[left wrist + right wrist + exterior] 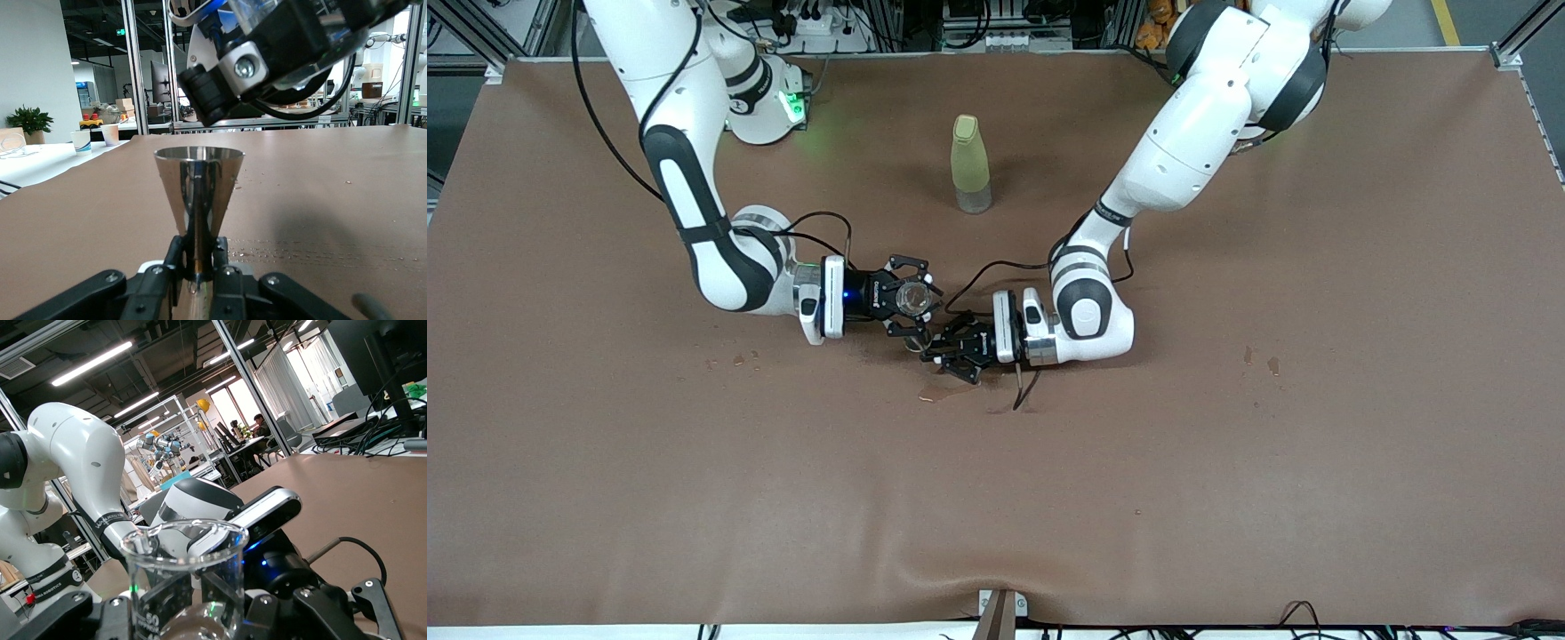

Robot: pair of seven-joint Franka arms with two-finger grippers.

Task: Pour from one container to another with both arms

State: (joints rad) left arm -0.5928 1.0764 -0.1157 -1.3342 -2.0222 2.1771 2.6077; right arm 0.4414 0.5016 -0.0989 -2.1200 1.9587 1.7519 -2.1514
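Observation:
My right gripper (914, 304) is shut on a clear glass beaker (912, 297) with printed marks, whose mouth faces up in the front view. In the right wrist view the beaker (187, 573) fills the space between the fingers of the right gripper (187, 623). My left gripper (943, 345) is shut on the narrow waist of a steel double-cone jigger (199, 175), which stands upright in the left gripper (199, 270). The two grippers almost touch over the middle of the table. The right gripper (267, 60) sits just above the jigger's rim. I cannot tell what either container holds.
A yellow-green capped bottle (970, 164) stands upright on the brown table (1227, 462), farther from the front camera than the grippers. A small wet patch (941, 392) lies under the grippers. Drops (734, 360) mark the cover toward the right arm's end.

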